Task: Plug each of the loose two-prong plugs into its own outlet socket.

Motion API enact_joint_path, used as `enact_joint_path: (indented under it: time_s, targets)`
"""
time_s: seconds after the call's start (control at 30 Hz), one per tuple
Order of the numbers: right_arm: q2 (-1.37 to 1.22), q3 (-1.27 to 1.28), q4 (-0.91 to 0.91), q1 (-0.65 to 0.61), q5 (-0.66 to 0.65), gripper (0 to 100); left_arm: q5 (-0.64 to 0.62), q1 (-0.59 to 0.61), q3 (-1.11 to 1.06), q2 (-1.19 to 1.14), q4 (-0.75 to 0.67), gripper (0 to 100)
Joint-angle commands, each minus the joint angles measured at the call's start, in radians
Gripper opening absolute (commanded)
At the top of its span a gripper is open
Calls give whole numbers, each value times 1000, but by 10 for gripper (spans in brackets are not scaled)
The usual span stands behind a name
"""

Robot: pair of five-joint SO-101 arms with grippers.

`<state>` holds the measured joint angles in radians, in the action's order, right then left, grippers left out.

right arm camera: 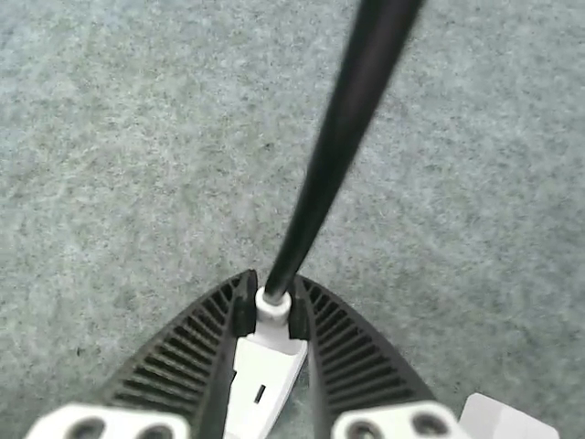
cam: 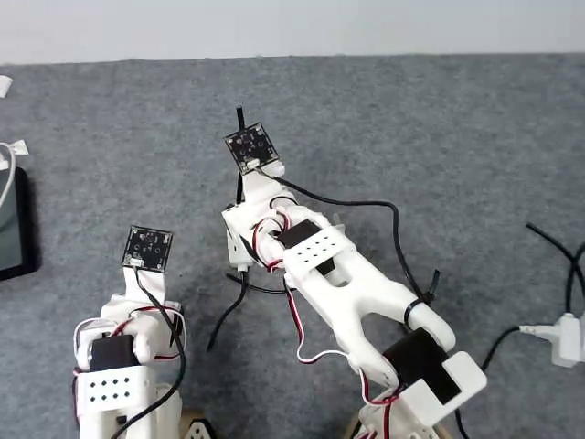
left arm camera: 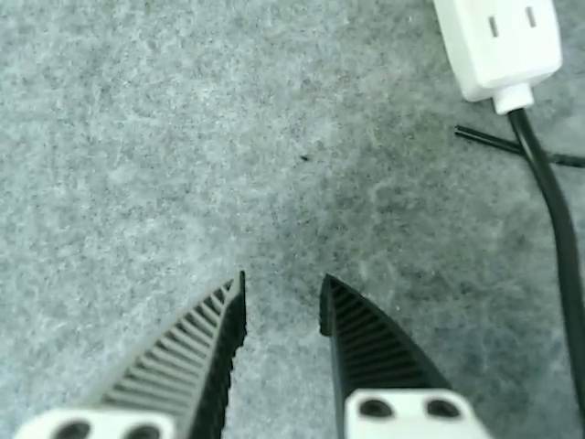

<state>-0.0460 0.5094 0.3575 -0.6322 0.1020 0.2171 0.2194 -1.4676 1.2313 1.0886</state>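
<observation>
The plug is a white body with a black cord running out of its collar. It sits near the middle of the mat, pinched at the collar end by the right gripper. Its prongs are hidden, so calling it a plug is my judgement from the task.

Just beside that arm, toward the front of the mat, lies a white socket on its own black cord. It may not be the only holder in view, and both its slots are empty. A thin black strip lies on the mat next to its cord.

The left gripper hovers over bare mat near the front-left corner. Its jaws are nearly shut with nothing between them, and the socket lies ahead of it and off to one side.

At the right edge of the mat lies another white connector with black cords. I cannot tell whether it is a plug or a socket, or one seated in the other.

How far along the task is, I cannot say for sure. One plug is in hand, and whether another is already seated at the right edge is unclear. What is left is to line this plug up with the empty slots and push it home, then deal with the piece at the right edge if it still needs it.
</observation>
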Motion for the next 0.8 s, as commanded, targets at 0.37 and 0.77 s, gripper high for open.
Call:
enact_joint_path:
  time_s: [0.37,0.77]
  targets:
    - [2,69,-13,-8,-9,8,11,6,10,9,-23,73]
    - [1,149,-1,-65,-72,8,12,28,10,9,-26,73]
